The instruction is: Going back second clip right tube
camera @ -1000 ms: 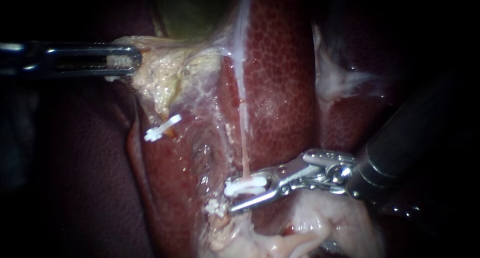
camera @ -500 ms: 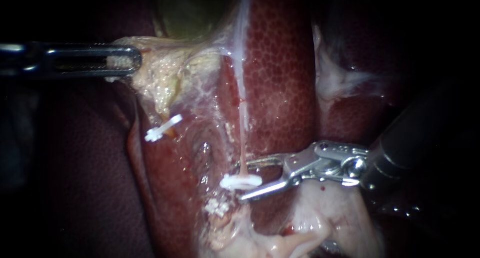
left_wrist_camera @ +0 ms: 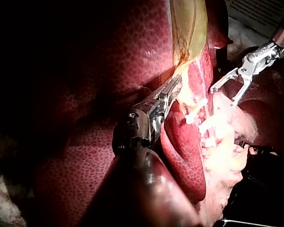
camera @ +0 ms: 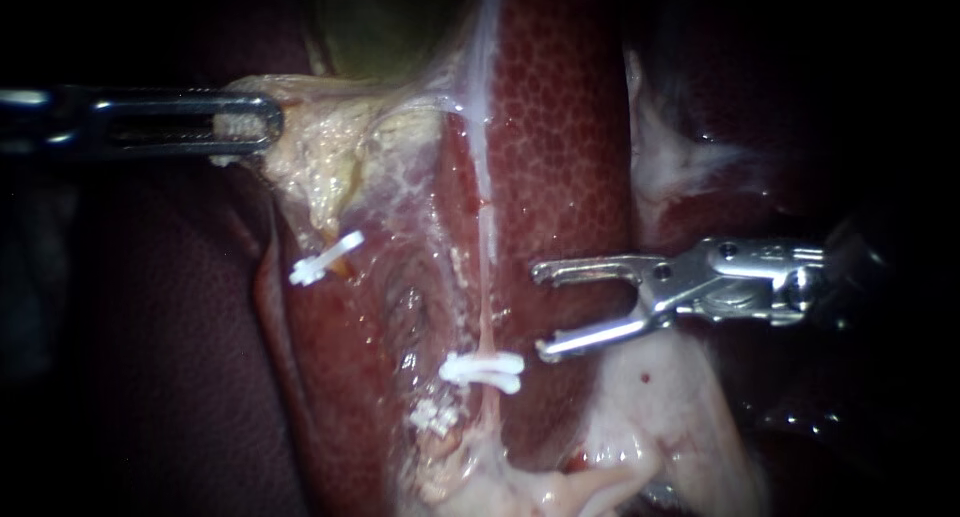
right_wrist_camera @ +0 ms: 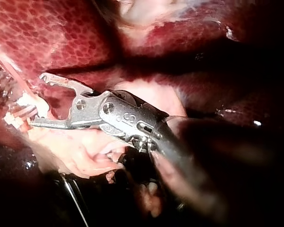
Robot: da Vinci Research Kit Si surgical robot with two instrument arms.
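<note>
Now the right instrument (camera: 540, 312) has its jaws spread wide and empty, over the liver (camera: 560, 157). The clip (camera: 483, 369) sits on the right tube (camera: 486, 297), just beside the jaws at their 8 o'clock. Another clip (camera: 325, 257) lies well apart, at its 10 o'clock. At 10 o'clock, the left instrument (camera: 262, 122) pinches pale tissue (camera: 320, 147) between its jaws.

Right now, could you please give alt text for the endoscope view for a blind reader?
My right instrument, jaws open and empty, sits beside a white clip on the right tube; my left instrument grips pale tissue.
</note>
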